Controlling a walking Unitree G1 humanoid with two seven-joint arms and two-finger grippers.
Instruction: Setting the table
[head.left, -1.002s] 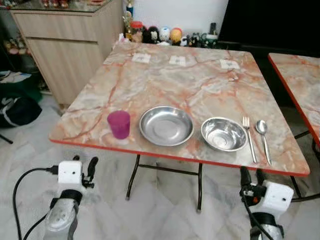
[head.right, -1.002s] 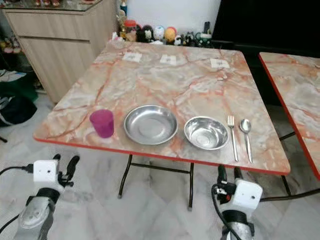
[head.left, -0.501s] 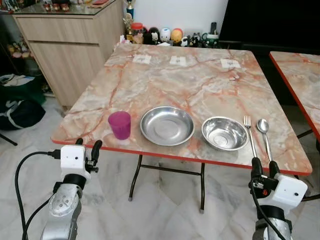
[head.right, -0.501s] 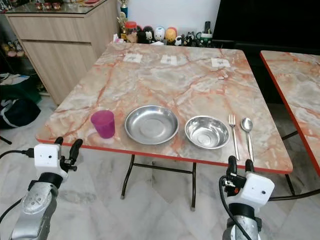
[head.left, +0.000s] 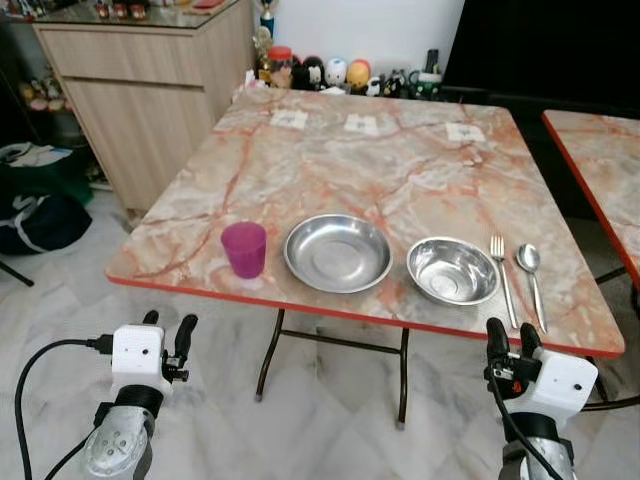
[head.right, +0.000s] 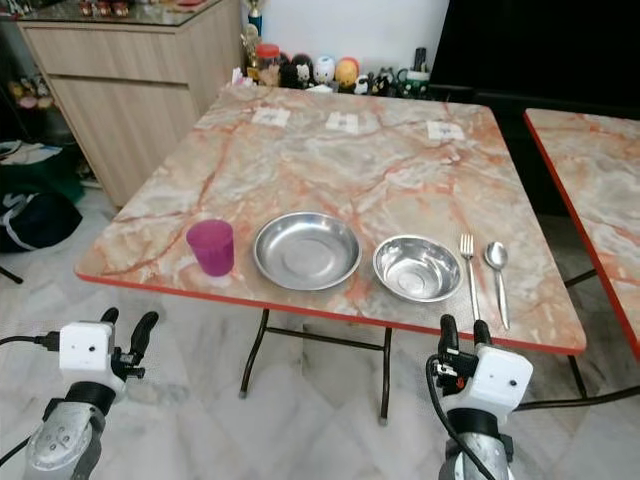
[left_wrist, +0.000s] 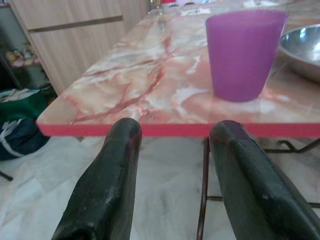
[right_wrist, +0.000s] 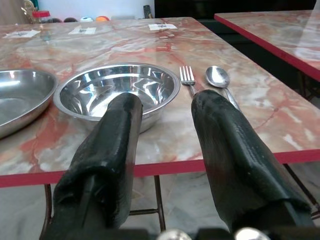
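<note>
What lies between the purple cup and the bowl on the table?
The steel plate lies between the cup and the bowl, touching neither. The left eye view shows this along the table's near edge.

Purple cup beyond parted fingers

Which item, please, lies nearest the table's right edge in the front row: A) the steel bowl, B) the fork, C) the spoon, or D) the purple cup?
C: the spoon lies outermost on the robot's right, just beyond the fork, with the steel bowl, the steel plate and the purple cup further left.
</note>
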